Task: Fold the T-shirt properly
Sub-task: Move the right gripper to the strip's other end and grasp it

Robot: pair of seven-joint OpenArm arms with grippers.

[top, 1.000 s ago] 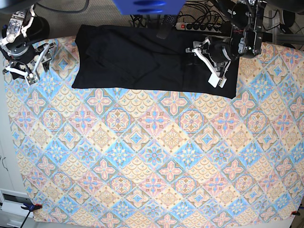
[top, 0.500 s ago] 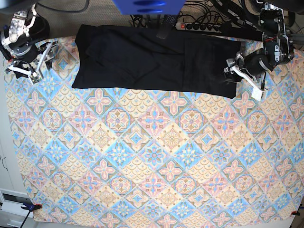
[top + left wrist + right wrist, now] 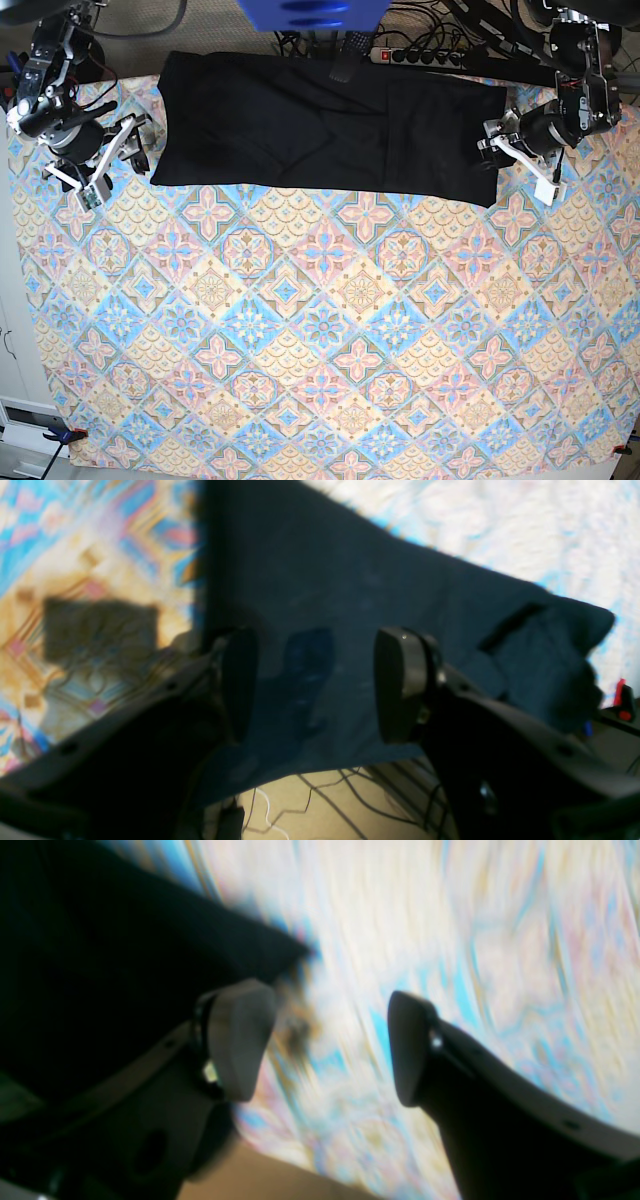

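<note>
At the upper left of the base view, the right gripper (image 3: 115, 160) hovers with jaws spread, seemingly empty in its blurred wrist view. The T-shirt (image 3: 320, 125) lies flat along the patterned tabletop's (image 3: 330, 340) top edge. At its right end, the left gripper (image 3: 515, 160) holds its jaws spread.

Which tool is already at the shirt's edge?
The left tool, at the T-shirt's end on the base view's right; the right tool sits just off the other end, over tablecloth.
</note>
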